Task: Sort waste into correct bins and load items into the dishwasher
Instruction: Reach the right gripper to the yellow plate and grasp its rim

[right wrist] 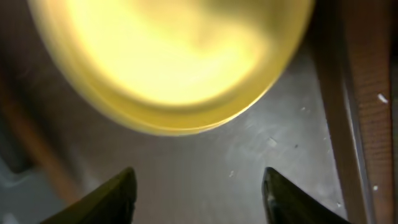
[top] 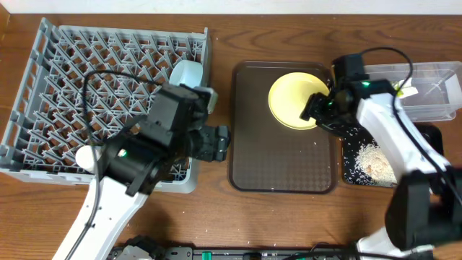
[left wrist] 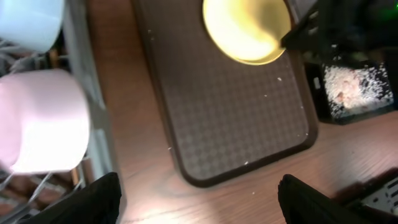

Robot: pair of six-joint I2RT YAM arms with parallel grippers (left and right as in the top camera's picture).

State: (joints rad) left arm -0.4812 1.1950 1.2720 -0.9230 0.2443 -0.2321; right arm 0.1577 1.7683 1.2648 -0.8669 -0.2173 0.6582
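While the right tool (right wrist: 198, 178) hangs low over the brown serving tray (top: 281, 159), its two fingers stand apart with nothing between them, and the rim of the yellow plate (right wrist: 168, 56) lies just ahead of the fingertips without touching them. Over the worktop (top: 216, 213), at the right edge of the grey dish rack (top: 86, 65), the left tool (left wrist: 199, 188) is also spread wide and holds nothing. Inside the rack, along that right side, sit a light-blue bowl (top: 188, 74) and a pink bowl (left wrist: 43, 118). The plate rests in the far right corner of the serving tray, hollow side up; being round, it has no long axis. Right of the serving tray, the black tray (top: 349, 167) holds pale crumbs (top: 375, 159), and beyond it stands the clear tub (top: 433, 101), its contents unclear.
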